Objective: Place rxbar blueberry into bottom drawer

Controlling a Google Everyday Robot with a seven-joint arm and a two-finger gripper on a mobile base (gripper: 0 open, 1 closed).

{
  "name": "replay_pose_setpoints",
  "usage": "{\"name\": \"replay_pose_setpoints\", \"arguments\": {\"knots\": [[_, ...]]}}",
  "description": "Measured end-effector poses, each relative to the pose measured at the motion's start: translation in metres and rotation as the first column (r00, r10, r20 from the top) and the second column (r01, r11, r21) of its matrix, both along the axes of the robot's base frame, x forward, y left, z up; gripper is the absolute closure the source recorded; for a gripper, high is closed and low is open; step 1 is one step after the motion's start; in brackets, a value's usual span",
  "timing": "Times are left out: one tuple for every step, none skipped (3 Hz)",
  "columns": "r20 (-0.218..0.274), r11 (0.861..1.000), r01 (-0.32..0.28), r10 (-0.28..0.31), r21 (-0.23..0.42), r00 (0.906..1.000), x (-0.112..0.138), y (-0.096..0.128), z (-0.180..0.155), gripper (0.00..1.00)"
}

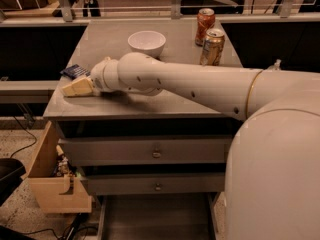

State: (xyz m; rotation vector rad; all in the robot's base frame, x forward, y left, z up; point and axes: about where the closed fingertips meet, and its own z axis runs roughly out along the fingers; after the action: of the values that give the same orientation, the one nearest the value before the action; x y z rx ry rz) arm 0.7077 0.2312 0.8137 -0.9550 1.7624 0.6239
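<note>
The rxbar blueberry (76,71) lies ungrasped at twelve o'clock of the hand (75,88) — whose state cannot be told; the bottom drawer (155,216) is opened.

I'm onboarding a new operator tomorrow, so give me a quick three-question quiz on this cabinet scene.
1. True or false: the bottom drawer is pulled open.
2. The pincer is near which part of the cabinet top? A) left edge, beside the rxbar blueberry; B) right edge; C) centre.
3. How many cans stand on that top?
Key: 1 true; 2 A; 3 two.
</note>
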Motion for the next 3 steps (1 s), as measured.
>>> {"name": "replay_pose_setpoints", "arguments": {"knots": [[0.000,1.000,0.000,0.000,0.000,1.0000,0.000,0.000,0.004,0.41],[0.000,1.000,0.000,0.000,0.000,1.0000,0.000,0.000,0.009,0.64],[0.000,1.000,0.000,0.000,0.000,1.0000,0.000,0.000,0.014,0.88]]}}
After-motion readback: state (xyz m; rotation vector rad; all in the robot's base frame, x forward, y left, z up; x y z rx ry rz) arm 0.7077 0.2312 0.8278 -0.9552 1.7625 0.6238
